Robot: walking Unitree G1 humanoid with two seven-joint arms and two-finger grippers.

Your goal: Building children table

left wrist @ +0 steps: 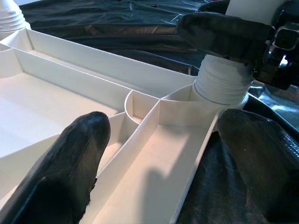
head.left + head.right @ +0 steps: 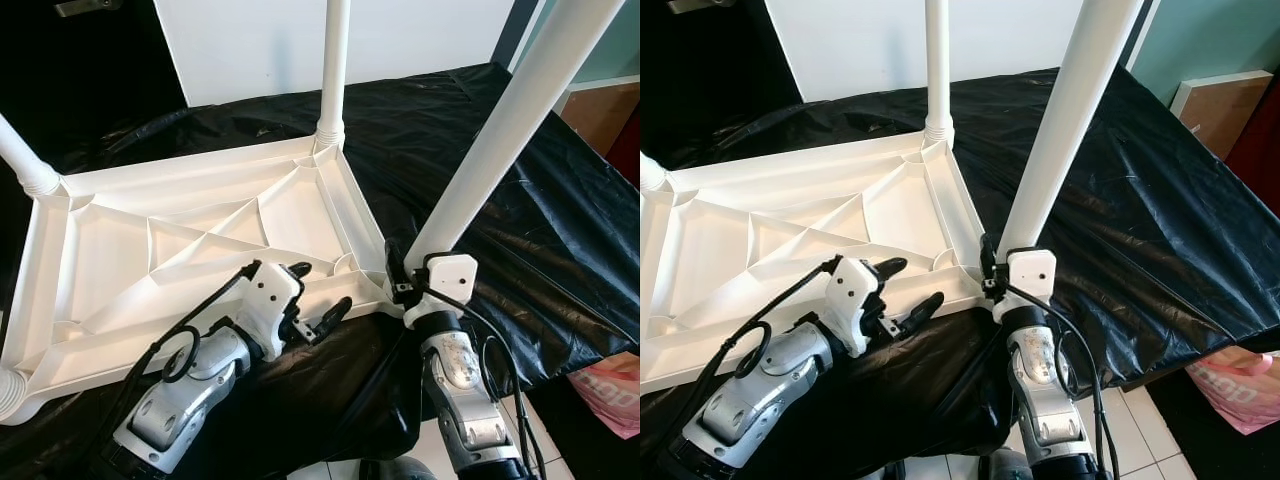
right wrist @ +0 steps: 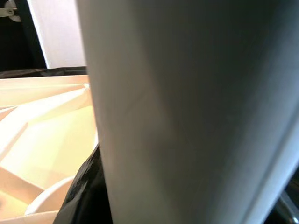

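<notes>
right jaws (image 2: 398,275) clamp table leg (image 2: 505,130); left jaws (image 2: 318,295) straddle tabletop rim (image 2: 345,290).

The left pincer (image 2: 318,297) reaches forward from a bent silver arm, its black fingers (image 1: 77,163) spread apart. The right pincer (image 2: 398,280) points forward from the forearm, fingers clamped around the table leg (image 2: 500,130).

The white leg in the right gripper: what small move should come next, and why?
Probably keep twisting the white leg into its corner socket. The right gripper is closed on the leg's base, and thread rings still show above the tabletop, which the open left gripper straddles at the rim.
</notes>
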